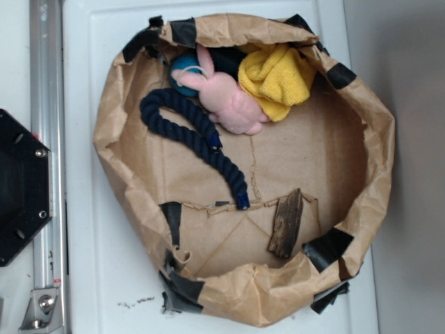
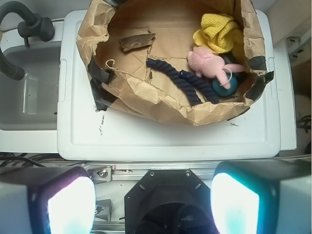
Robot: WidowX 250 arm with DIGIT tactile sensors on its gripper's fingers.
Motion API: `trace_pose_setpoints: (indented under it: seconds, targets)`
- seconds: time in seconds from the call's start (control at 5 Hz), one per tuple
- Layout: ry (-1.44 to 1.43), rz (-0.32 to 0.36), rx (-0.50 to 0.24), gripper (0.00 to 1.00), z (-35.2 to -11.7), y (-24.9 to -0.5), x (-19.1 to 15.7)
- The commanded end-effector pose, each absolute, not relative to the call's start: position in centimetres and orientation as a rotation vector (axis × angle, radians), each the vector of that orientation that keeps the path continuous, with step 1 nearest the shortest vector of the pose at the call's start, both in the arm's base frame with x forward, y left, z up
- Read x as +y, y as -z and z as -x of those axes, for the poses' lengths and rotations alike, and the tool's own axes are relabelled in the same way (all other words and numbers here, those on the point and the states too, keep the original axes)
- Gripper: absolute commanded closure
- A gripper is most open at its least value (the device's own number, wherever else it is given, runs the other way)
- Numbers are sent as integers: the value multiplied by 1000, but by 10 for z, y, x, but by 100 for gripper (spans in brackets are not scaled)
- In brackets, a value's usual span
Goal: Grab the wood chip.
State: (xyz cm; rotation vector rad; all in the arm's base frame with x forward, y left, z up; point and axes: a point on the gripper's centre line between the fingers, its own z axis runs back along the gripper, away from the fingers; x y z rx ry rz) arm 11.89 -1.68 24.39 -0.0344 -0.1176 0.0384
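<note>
The wood chip is a small flat dark brown piece lying on the floor of the brown paper nest, near its front wall. In the wrist view the wood chip lies at the nest's far left. My gripper is high above the robot's base, far back from the nest, open, with nothing between its two glowing fingers. The gripper does not show in the exterior view.
A navy rope, a pink plush rabbit, a yellow cloth and a blue ball share the nest. Black tape patches hold its walls. The nest sits on a white board; a sink lies left.
</note>
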Motion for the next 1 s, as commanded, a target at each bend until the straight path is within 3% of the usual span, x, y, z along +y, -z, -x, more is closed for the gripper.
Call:
trace_pose_setpoints:
  seconds: [0.0, 0.2, 0.4, 0.6, 0.8]
  targets:
    - [-38, 34, -118, 0, -119, -244, -17]
    - [-166, -16, -95, 0, -169, -213, -7]
    - [-271, -12, -118, 0, -216, -197, -18]
    - [-426, -6, -161, 0, -248, -175, -21]
    - [-615, 52, -148, 0, -271, -151, -1]
